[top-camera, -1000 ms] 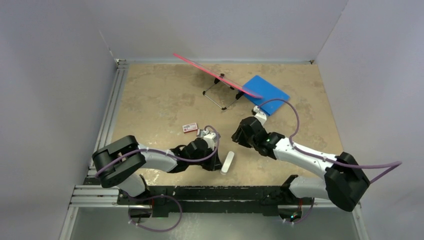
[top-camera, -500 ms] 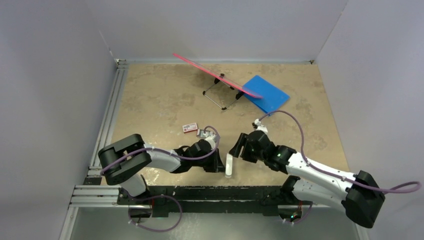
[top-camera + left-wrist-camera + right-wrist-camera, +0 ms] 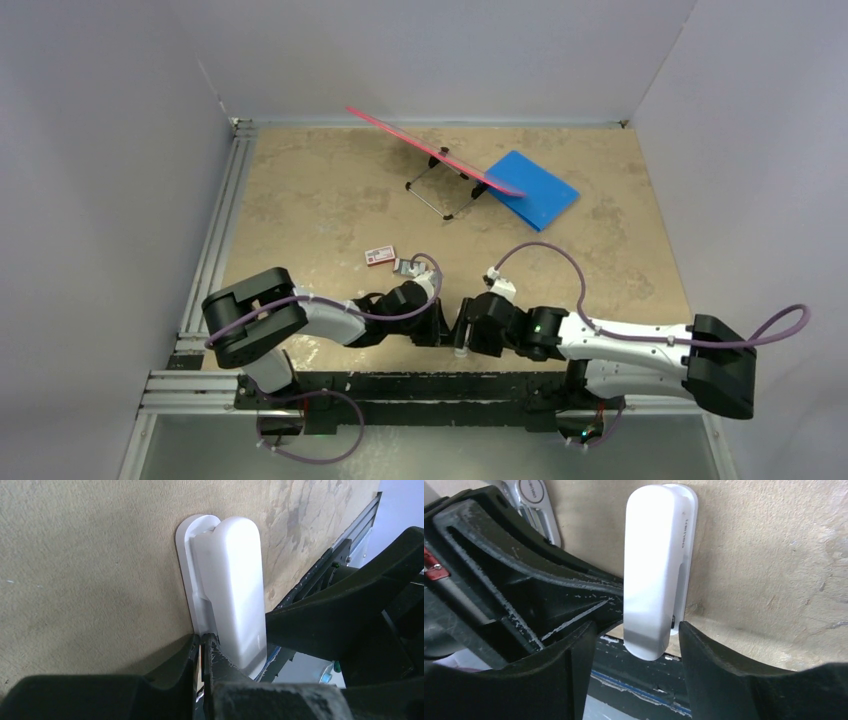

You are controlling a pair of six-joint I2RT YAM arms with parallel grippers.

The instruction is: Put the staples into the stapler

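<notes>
A white bar-shaped stapler (image 3: 230, 580) lies on the tan table near the front edge, also in the right wrist view (image 3: 654, 565) and barely in the top view (image 3: 459, 343). My left gripper (image 3: 436, 327) is shut, its tips (image 3: 202, 642) pressed against the stapler's left side. My right gripper (image 3: 467, 322) is open, its fingers (image 3: 636, 635) either side of the stapler's near end. The red-and-white staple box (image 3: 379, 256) lies behind the left arm. I cannot make out the grey staple block.
A small silver-white item (image 3: 406, 267) lies by the box, also in the right wrist view (image 3: 531, 497). A pink board on a wire stand (image 3: 440, 160) and a blue pad (image 3: 532, 188) are at the back. The table's front edge is just on the near side of the grippers.
My right gripper has moved toward the front edge and come down to straddle the stapler. The stapler has shifted slightly and turned more upright. My left gripper has edged right against it.
</notes>
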